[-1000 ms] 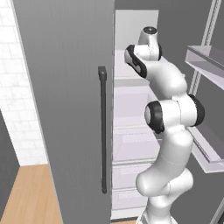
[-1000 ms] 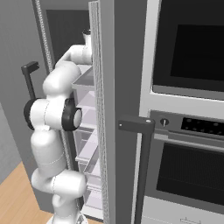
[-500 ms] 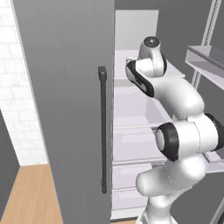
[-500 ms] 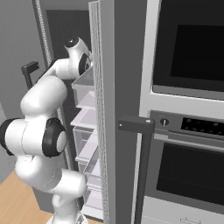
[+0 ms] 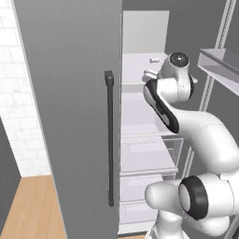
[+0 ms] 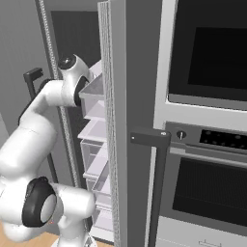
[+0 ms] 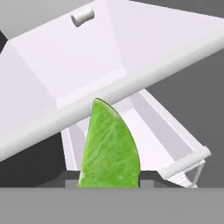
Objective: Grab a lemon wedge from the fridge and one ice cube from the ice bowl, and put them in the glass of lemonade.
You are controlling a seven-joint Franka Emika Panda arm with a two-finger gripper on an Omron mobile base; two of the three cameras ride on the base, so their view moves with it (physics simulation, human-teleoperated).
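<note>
End effector (image 7: 109, 186) gripping lemon wedge (image 7: 109, 151), clearly tilted.

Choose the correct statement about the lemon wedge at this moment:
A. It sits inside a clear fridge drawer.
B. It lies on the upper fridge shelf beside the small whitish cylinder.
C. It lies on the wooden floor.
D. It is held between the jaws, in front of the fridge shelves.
D: in the hand view the green lemon wedge stands between the jaws, with the white fridge shelf behind it.

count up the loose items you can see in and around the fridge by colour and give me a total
Green: 1, the green lemon wedge between the dark gripper tips.
Whitish-grey: 1, the small whitish-grey cylinder on the white upper shelf.
Total: 2
</note>
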